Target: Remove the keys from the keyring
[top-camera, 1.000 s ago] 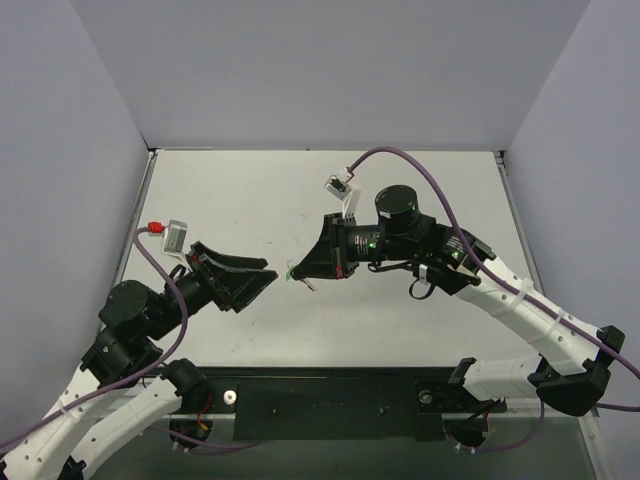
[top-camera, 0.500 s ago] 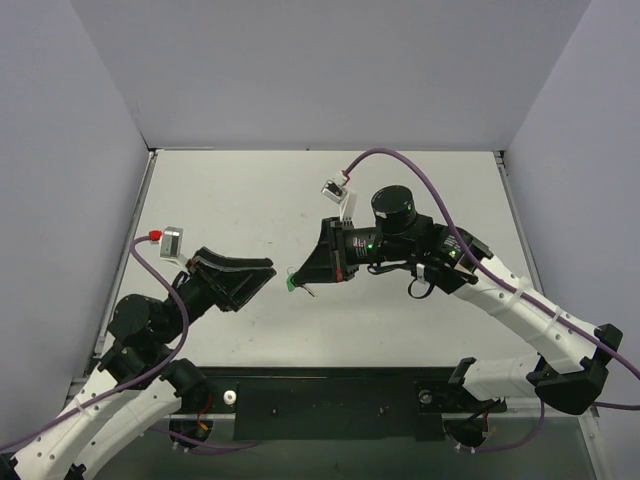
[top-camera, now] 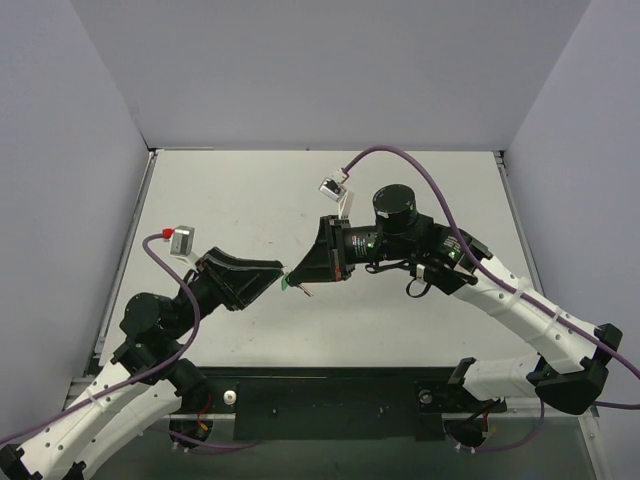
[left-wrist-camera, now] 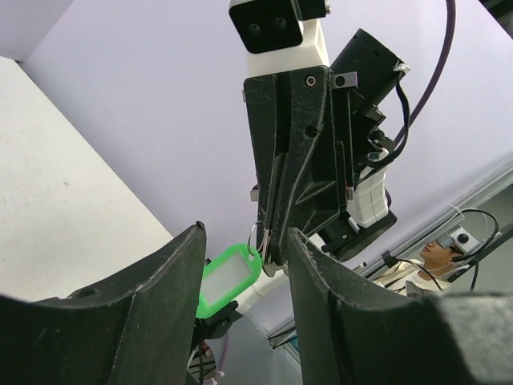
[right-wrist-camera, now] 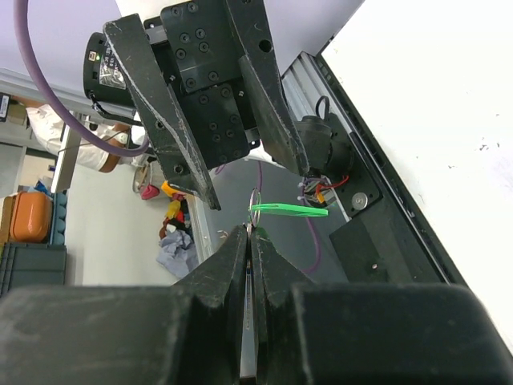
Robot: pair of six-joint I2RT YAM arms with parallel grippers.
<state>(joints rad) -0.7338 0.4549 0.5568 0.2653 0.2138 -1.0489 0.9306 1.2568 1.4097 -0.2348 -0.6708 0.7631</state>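
Green keyring (left-wrist-camera: 228, 277) hangs pinched in the clenched right hand (right-wrist-camera: 249, 230), the released left hand (top-camera: 270, 277) just beside.

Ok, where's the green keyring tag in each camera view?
Top external: green keyring tag at centre, at the right end effector's tip, between the arms.
Left wrist: tag lower middle, between the left end effector's open fingers.
Right wrist: tag at centre, edge-on, above the shut fingertips.
Shared landmark: the right end effector, tag at its tip.
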